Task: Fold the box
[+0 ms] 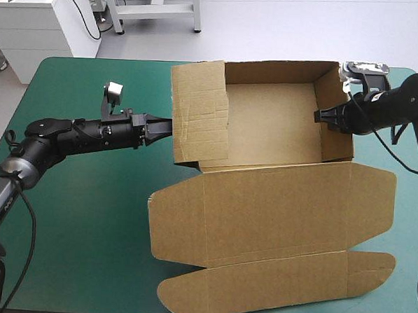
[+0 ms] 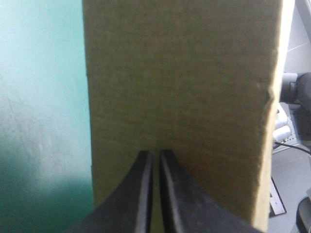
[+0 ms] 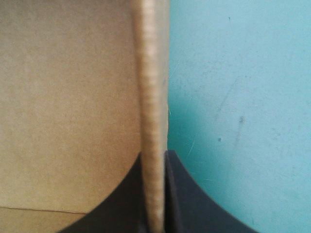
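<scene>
Up in the high view, the cut sheet of brown corrugated board, the box [image 1: 276, 209], takes the centre and right of the frame on the teal-green table cover [image 1: 87, 213]. Its tray sits in the upper middle with the far and right walls standing, and the left flap stands up along the tray's left side. The lid lies flat across the lower half with its rounded tuck flap toward the bottom edge. The left gripper [image 1: 170, 128] comes in from the left of the frame, its black fingers pressed together and their tips right at the outer face of that standing flap. At upper right, the right gripper [image 1: 318, 115] is on the top of the tray's right wall. Over to the left wrist view: the left gripper [image 2: 155, 154] shows its two fingers all but touching, only a thin slit between them. A broad face of the box [image 2: 180, 87] is straight ahead of the tips, with the teal-green cover [image 2: 39, 97] beside it. Now the right wrist view: the right gripper [image 3: 155, 155] is pinching the wall's edge, one finger on each side. The box [image 3: 68, 97] shows its inside to one side of the edge and the cover [image 3: 233, 97] lies on the other.
</scene>
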Robot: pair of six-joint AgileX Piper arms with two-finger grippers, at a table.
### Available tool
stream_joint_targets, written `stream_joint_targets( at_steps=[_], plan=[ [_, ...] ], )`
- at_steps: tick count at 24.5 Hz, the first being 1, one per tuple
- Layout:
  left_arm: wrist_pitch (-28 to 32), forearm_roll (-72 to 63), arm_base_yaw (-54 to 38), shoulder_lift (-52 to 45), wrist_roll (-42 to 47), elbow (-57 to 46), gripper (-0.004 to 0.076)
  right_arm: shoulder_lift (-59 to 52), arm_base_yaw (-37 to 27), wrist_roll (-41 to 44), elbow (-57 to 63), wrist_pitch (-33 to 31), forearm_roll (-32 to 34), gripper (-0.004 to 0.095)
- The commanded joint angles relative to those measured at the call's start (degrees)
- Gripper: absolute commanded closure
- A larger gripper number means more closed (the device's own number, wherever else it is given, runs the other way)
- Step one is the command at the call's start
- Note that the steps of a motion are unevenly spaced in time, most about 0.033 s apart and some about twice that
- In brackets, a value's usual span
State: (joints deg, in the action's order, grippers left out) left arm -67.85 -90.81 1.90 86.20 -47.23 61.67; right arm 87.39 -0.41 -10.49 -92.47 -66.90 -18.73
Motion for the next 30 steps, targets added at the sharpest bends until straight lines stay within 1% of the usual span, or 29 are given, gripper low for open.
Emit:
stream_joint_targets(
  at_steps=[1,4,5,6,7,9,12,14,17,21,25,30],
  plan=[
    [-6.5,-6.7,0.6,-3.5,-0.4,1.6,0.057,-2.1,-0.4,0.5,-1.5,2.5,-2.1,0.0926],
    [-6.5,-7.3,0.8,-4.1,-0.3,1.6,0.0441,-2.1,-0.3,0.4,-1.5,2.5,-2.8,0.0926],
    [-6.5,-7.6,0.9,-4.1,-0.3,1.6,0.0374,-2.1,-0.3,0.2,-1.5,2.6,-2.9,0.0925],
    [-6.5,-7.7,1.1,-4.3,-0.3,1.6,0.0336,-2.1,-0.3,0.0,-1.5,2.7,-3.1,0.0925],
    [-6.5,-8.3,1.4,-4.4,-0.3,1.6,0.0298,-2.1,-0.3,0.0,-1.5,2.8,-3.0,0.0925],
    [-6.5,-8.5,1.4,-4.4,-0.5,2.3,0.0262,-2.1,-0.3,0.0,-1.5,3.0,-2.9,0.0925],
    [-6.5,-4.9,1.4,-4.4,1.7,6.3,0.0258,-2.1,1.3,0.0,-1.5,3.9,-1.8,0.0919],
    [-6.3,1.3,1.4,-4.2,6.1,11.2,0.0259,-2.1,4.9,3.3,-1.5,5.9,1.5,0.0919],
    [-6.0,6.6,1.4,-4.2,9.4,14.1,0.0259,-2.1,6.1,3.7,-1.5,7.2,1.4,0.092],
    [-4.4,13.1,1.4,-4.2,13.6,16.8,0.0259,-2.1,6.1,4.4,-1.5,7.3,1.4,0.0919],
    [-4.2,20.9,1.5,-4.2,18.1,19.0,0.0259,-2.1,6.1,5.2,-1.5,7.3,1.6,0.0919],
    [-3.6,23.8,1.6,-4.2,20.6,20.5,0.0259,-2.1,6.9,6.1,-1.5,7.3,2.4,0.0919]
  ],
)
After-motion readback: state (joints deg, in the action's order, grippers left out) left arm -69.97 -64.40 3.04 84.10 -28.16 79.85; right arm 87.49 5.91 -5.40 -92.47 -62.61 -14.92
